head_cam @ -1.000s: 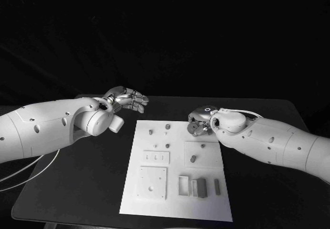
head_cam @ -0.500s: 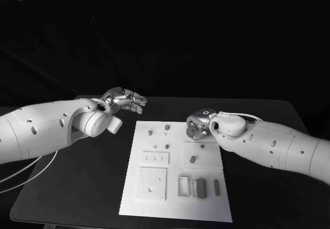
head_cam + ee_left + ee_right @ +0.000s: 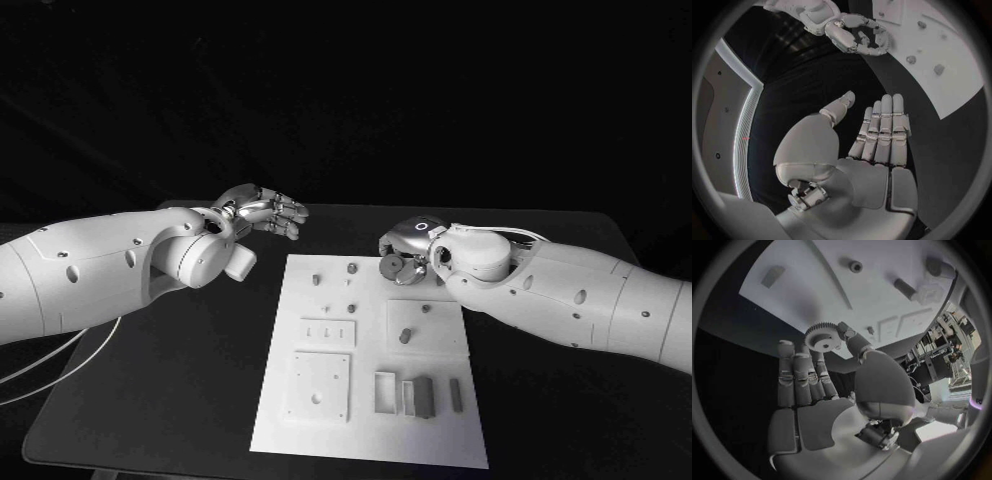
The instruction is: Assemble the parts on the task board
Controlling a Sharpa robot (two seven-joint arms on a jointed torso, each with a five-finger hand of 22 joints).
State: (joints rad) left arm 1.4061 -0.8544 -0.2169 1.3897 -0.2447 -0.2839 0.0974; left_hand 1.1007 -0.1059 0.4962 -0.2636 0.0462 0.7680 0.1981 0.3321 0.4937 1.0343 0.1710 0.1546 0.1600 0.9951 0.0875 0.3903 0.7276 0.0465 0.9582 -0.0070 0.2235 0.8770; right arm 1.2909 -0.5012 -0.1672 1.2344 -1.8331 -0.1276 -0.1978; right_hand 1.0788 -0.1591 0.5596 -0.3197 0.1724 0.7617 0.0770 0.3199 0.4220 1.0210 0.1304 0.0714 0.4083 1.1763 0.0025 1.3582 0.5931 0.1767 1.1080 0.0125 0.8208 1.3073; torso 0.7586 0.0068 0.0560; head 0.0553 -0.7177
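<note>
the right hand [image 3: 408,256] pinches a small gear [image 3: 821,337] above the far end of the task board [image 3: 325,425] — not yet seated, i judge. most parts [image 3: 405,336] lie loose on the board; the left hand [image 3: 264,212] hovers open, holding nothing.

The right hand [image 3: 826,390] pinches a small toothed gear [image 3: 822,337] between its thumb and fingertips, over the far edge of the white task board [image 3: 836,295], which carries small parts and raised blocks.
</note>
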